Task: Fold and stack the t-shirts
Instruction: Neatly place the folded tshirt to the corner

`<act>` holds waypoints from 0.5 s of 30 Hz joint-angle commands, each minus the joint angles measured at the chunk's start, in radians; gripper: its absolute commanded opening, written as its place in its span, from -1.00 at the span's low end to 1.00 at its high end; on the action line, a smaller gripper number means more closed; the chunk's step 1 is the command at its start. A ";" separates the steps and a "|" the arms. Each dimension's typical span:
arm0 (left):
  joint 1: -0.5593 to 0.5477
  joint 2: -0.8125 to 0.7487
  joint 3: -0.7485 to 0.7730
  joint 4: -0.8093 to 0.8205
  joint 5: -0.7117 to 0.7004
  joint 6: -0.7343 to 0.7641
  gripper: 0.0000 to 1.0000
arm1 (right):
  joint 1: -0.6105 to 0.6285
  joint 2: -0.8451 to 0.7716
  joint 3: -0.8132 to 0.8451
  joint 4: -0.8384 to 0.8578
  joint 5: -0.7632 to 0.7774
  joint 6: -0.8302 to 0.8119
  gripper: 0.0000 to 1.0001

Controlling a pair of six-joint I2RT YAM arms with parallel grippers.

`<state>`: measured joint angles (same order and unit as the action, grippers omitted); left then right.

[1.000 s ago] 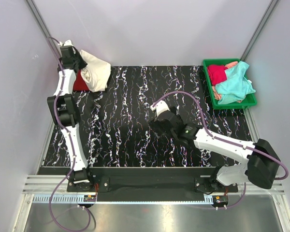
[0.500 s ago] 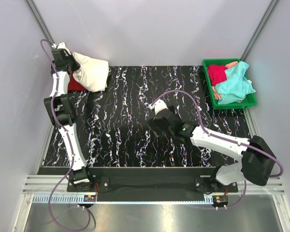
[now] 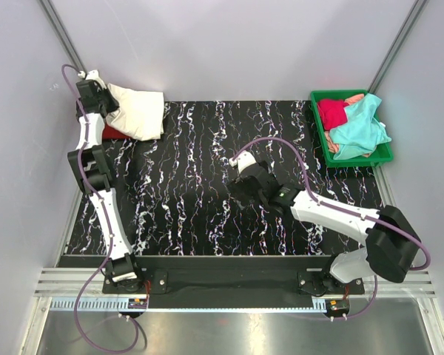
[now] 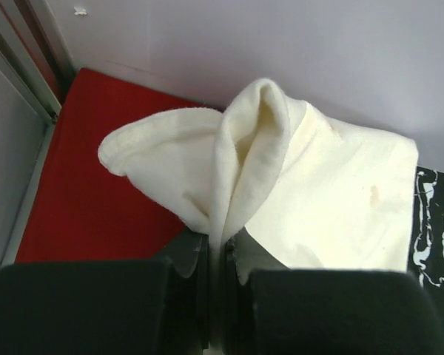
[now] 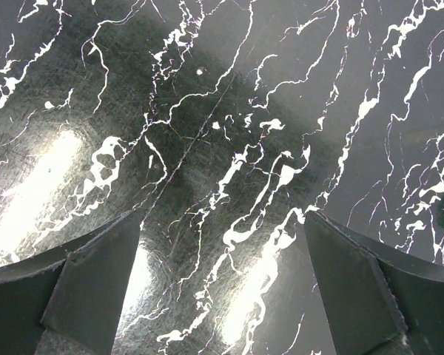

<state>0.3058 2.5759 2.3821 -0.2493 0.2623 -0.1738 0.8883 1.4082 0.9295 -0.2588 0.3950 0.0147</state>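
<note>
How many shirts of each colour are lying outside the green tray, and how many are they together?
cream-white shirt: 1
red shirt: 1
Total: 2

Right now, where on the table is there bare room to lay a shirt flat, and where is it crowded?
The widest bare stretch of table lies between the left arm and the right gripper; a smaller one lies between that gripper and the green tray. Crowded: the far-left corner, with the cream-white t-shirt over the red t-shirt, and the full tray.
</note>
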 commanded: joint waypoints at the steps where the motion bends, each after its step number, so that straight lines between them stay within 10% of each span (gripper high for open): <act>1: 0.026 0.007 0.066 0.122 0.017 0.036 -1.00 | -0.018 0.005 0.031 0.021 -0.031 -0.010 0.99; 6: 0.045 0.036 0.083 0.148 -0.005 0.074 -1.00 | -0.026 0.018 0.034 0.024 -0.051 -0.009 1.00; 9: 0.064 0.073 0.115 0.163 -0.050 0.077 -0.13 | -0.028 0.023 0.029 0.012 -0.064 -0.035 0.99; 15: 0.010 0.024 0.172 0.121 -0.195 0.131 0.43 | -0.029 -0.005 0.016 -0.007 -0.076 -0.036 0.99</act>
<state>0.3531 2.6617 2.4748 -0.1932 0.1566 -0.0906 0.8669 1.4303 0.9291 -0.2646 0.3405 -0.0051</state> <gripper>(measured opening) 0.682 0.994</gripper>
